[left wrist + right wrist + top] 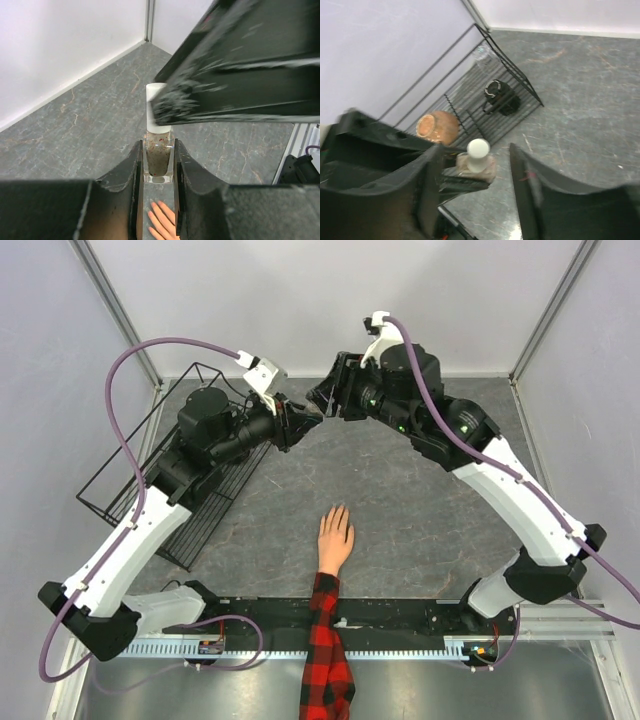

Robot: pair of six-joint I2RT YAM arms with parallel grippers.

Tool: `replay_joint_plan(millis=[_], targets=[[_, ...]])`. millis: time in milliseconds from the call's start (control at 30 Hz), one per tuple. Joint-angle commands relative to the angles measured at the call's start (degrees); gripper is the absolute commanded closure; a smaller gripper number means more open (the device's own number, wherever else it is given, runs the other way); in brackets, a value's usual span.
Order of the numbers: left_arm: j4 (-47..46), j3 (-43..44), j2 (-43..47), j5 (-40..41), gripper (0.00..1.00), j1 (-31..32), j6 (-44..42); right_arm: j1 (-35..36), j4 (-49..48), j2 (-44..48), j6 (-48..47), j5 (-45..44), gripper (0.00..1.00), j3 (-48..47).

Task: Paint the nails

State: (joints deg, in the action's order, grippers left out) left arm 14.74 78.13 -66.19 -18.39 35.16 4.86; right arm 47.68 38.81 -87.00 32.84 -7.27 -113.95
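The peach mannequin hand [335, 537] lies palm down at the table's middle, its plaid sleeve [325, 640] running to the near edge. Its nails [149, 213] are skin-toned and barely visible. My left gripper [306, 424] is shut on a glass nail polish bottle [159, 156] of speckled brown polish with a white cap [156, 102], held in the air beyond the hand. My right gripper [322, 398] is open, its jaws on either side of the cap [478, 148] without touching it; one finger [240, 75] hangs over the cap in the left wrist view.
A black wire rack [150, 475] stands at the left. In the right wrist view it holds a brown pot [438, 127], a black object [501, 97] and a clear glass [483, 53]. White walls enclose the marbled table [420, 510].
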Motion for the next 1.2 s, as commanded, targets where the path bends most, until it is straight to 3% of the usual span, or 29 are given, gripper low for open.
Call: replay_joint_plan(millis=[0,133,167,233,267,300,367,400,467,500,533,567,600,633,733,800,933,1000,1033,1067,1167], targets=[[-5.2,-0.5,1.9,2.5,0.98,1.0,-0.7,1.3,1.1,-1.4,0.3,-4.5,0.47,-3.1],[-5.6,-1.6,2.5,2.8,0.98,1.6,-0.2,1.4,1.1,-2.6,0.0,-4.2,0.56,-3.7],[-5.7,-1.8,2.6,2.7,0.98,1.7,0.0,1.4,0.9,-2.7,-0.3,-3.5,0.68,-3.6],[-6.0,-2.3,2.9,2.5,0.98,1.7,1.2,1.4,0.6,-2.7,-0.8,-2.7,0.81,-3.6],[-6.5,-3.0,3.2,2.1,0.98,1.7,1.7,1.4,0.4,-2.6,-1.5,-2.1,0.94,-3.5],[-7.2,-3.2,3.3,1.3,0.98,1.7,2.3,1.4,0.1,-2.5,-2.0,-1.0,1.00,-3.1],[-7.3,-3.1,3.4,-2.9,0.98,1.1,5.0,0.6,-1.4,-0.6,-5.0,2.8,1.00,-0.5],[-7.5,-2.9,3.3,-6.0,0.98,0.5,6.1,0.0,-4.1,0.3,-6.0,9.3,1.00,1.0],[-10.0,-3.7,3.4,-18.7,0.98,-2.6,11.3,-1.5,-7.6,4.1,-8.7,16.7,1.00,6.5],[-16.8,-4.8,3.7,-23.9,0.98,-4.0,14.3,-3.1,-13.0,5.8,-11.0,28.5,1.00,11.8],[-23.0,-6.6,4.0,-34.8,0.98,-6.8,22.6,-3.9,-16.5,9.4,-11.6,34.8,1.00,14.6],[-29.1,-10.0,4.1,-39.1,0.98,-7.9,27.9,-4.6,-20.3,11.0,-11.3,43.4,1.00,17.7],[-35.5,-11.5,4.1,-42.6,0.98,-8.6,33.7,-5.6,-31.5,12.5,-5.7,51.5,1.00,23.0],[-49.9,-12.6,3.6,-47.9,0.98,-9.0,45.5,-5.6,-37.2,13.7,-1.2,62.6,1.00,24.6],[-66.2,-13.3,1.1,-53.1,0.98,-9.0,62.1,-5.6,-53.4,12.9,16.3,70.2,1.00,27.4],[-60.5,-12.7,1.7,-52.7,0.98,-9.1,59.0,-5.7,-55.2,14.0,16.8,69.6,1.00,29.5],[-36.1,-10.4,5.2,-46.2,0.98,-9.1,35.8,-5.7,-47.7,14.4,10.7,67.3,1.00,27.0],[-25.2,-7.5,5.0,-43.3,0.98,-9.0,30.1,-5.8,-41.0,14.3,5.9,62.0,1.00,25.2],[-22.4,-6.4,4.5,-39.9,0.98,-9.1,25.6,-5.9,-39.0,14.0,4.2,59.5,0.97,24.4],[-20.3,-4.7,4.2,-38.3,0.98,-9.0,23.5,-5.9,-35.5,13.6,1.3,57.5,0.65,23.6],[-15.1,-2.6,3.8,-32.5,0.98,-9.0,17.2,-5.9,-25.6,12.0,-2.3,46.7,0.27,19.9]])
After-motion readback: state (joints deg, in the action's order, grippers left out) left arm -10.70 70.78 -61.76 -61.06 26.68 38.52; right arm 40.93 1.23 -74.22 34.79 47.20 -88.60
